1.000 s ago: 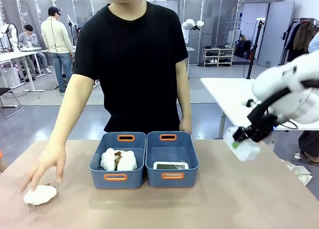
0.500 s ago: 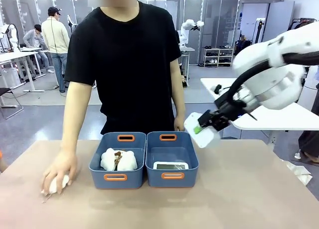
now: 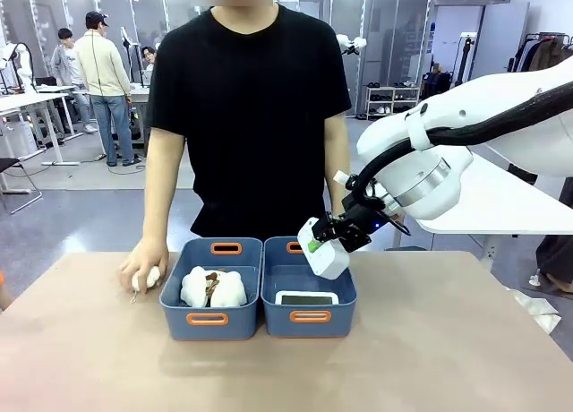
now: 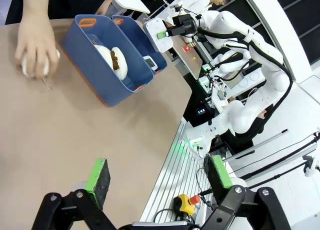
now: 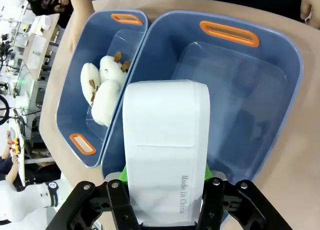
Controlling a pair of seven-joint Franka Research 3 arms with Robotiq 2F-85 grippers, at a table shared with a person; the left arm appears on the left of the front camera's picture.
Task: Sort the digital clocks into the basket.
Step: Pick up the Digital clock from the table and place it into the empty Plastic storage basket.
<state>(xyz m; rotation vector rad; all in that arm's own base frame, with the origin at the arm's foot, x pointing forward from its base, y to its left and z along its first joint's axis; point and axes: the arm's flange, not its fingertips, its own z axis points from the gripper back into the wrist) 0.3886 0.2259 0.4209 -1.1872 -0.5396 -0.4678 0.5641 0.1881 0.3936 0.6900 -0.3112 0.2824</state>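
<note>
Digital clock, a white rounded-corner rectangular plastic block (image 3: 324, 256), is hanging tilted at frame centre in the front view, over the far rim of the right-hand blue rectangular plastic basket (image 3: 344, 297) with orange-trimmed slots. Right gripper (image 3: 333, 240) is clamping it between the green pads; the jaws are sitting narrow on the block's sides. In the right wrist view the block (image 5: 166, 150) is filling the lower centre, and "Made in China" is reading sideways on its white back.

Second white digital clock (image 3: 306, 298) is lying flat in that same basket, greyish display face up, against the near wall.

Left-hand matching blue tub (image 3: 174, 293) is holding soft white paw-shaped plush pieces (image 3: 213, 288) with brown pads, piled together. The two tubs are sitting side by side, touching.

Person's hand (image 3: 143, 267) is resting on the table (image 3: 430, 358) at the left of the tubs, covering another white plush piece (image 3: 145, 278).

Left gripper (image 4: 160, 179), at the bottom of the left wrist view, is standing wide open with nothing between its pads.
</note>
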